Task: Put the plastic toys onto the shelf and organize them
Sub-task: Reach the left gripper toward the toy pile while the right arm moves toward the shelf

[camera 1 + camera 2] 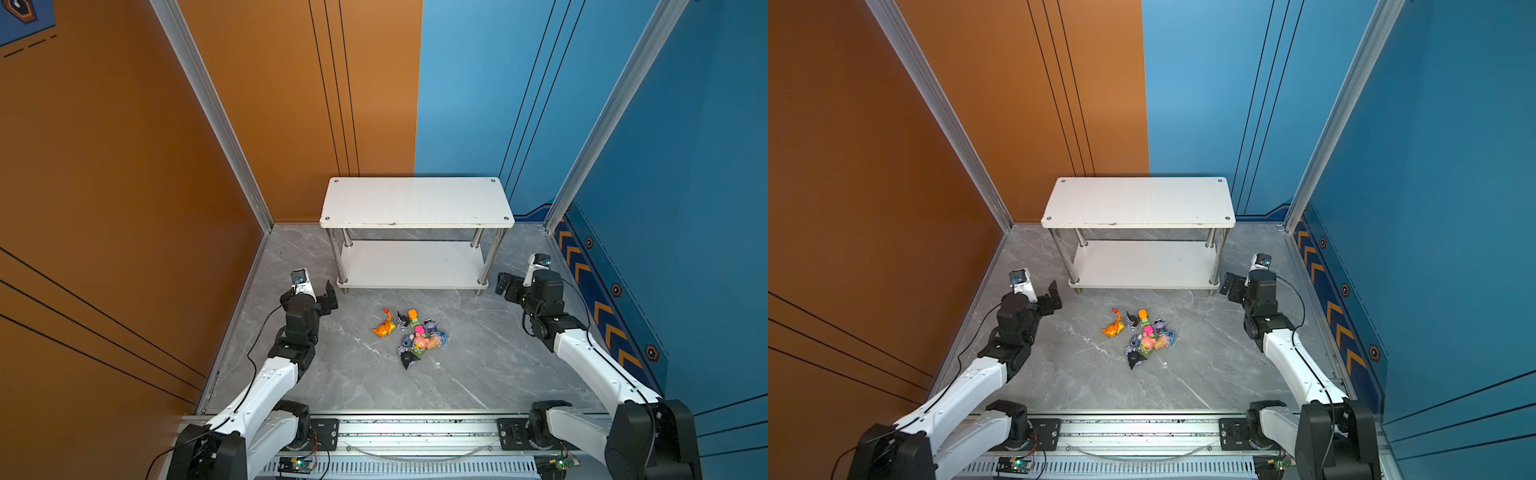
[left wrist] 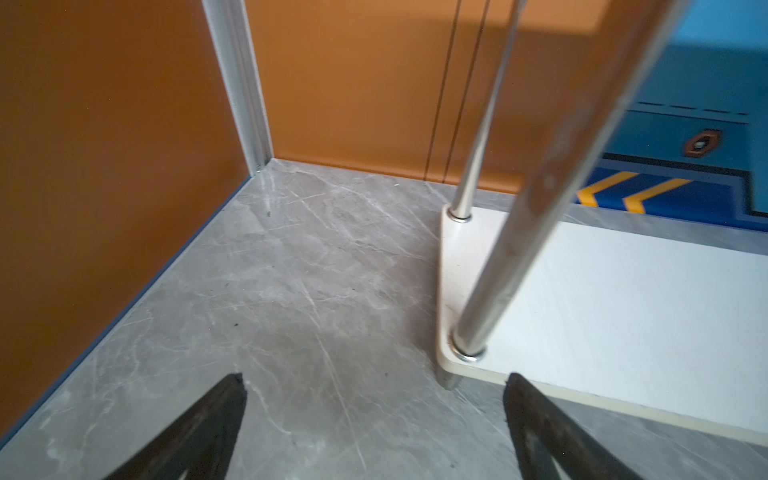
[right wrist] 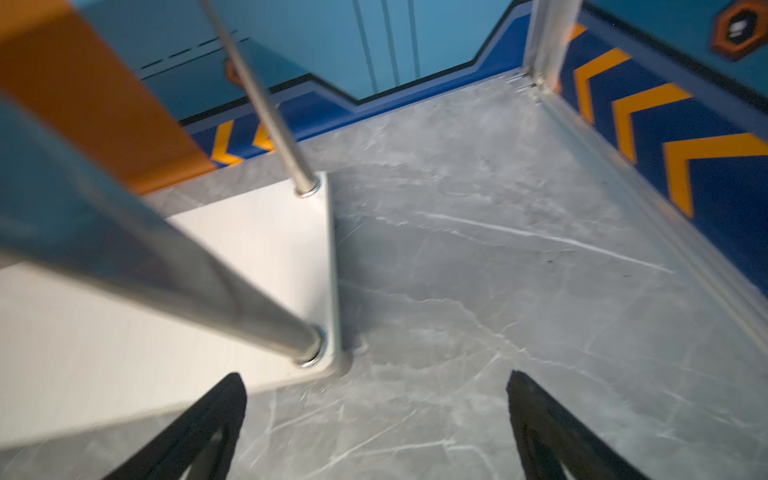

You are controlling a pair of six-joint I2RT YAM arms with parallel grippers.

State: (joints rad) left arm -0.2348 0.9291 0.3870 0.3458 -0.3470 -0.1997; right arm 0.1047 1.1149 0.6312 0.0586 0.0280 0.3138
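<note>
Both top views: toy heap (image 1: pixel 415 337) before shelf (image 1: pixel 415 201)

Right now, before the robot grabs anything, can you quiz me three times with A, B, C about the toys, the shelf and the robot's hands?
1. Where are the plastic toys compared with the shelf?
A. On its top board
B. On the grey floor in front of it
C. On its bottom board

2. What colour is the spiky toy at the left end of the pile?
A. Orange
B. White
C. Green

3. How are the left gripper and right gripper?
A. Both shut on toys
B. One open, one shut on a post
C. Both open, holding nothing

Answers:
1 B: both top views show the pile on the grey floor, with both boards bare.
2 A: it is bright orange in both top views.
3 C: each wrist view shows jaws wide apart with only grey floor between them.
</note>
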